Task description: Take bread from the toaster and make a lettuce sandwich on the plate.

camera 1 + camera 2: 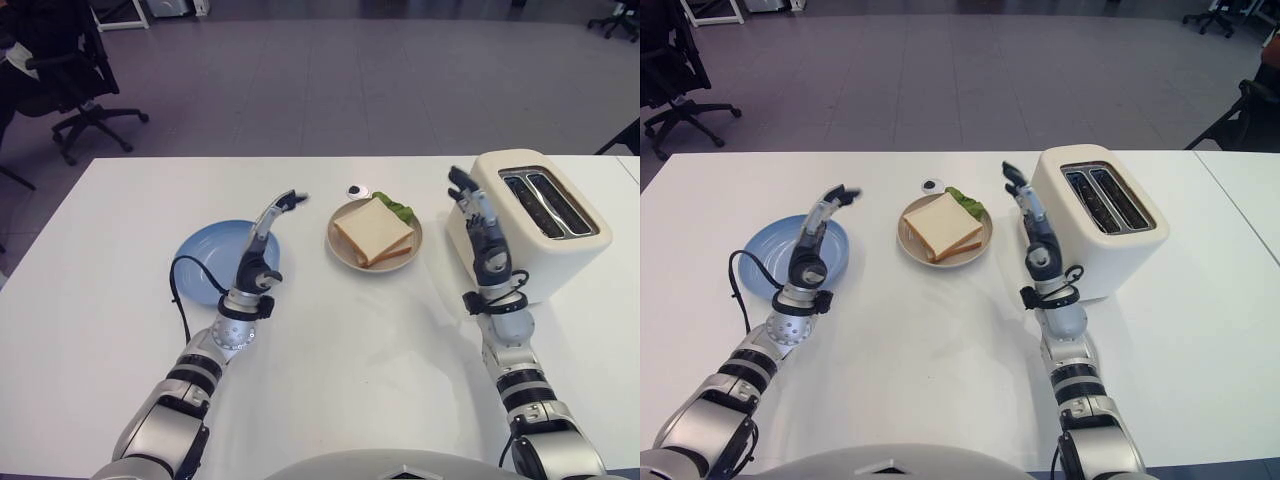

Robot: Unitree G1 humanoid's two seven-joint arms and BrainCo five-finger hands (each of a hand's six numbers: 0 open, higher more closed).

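Note:
A sandwich of white bread (pixel 373 230) with a green lettuce leaf (pixel 397 209) peeking out at its far side lies on a tan plate (pixel 343 252) in the middle of the table. The cream toaster (pixel 535 225) stands at the right, its two slots dark inside. My right hand (pixel 476 222) is held upright just left of the toaster, fingers straight, holding nothing. My left hand (pixel 265 240) is raised over the right rim of an empty blue plate (pixel 205 258), fingers extended and empty.
A small black and white round object (pixel 358 190) lies behind the tan plate. A black cable (pixel 180 290) loops beside the blue plate. The white table (pixel 340 350) ends near the toaster on the right; office chairs stand on the floor beyond.

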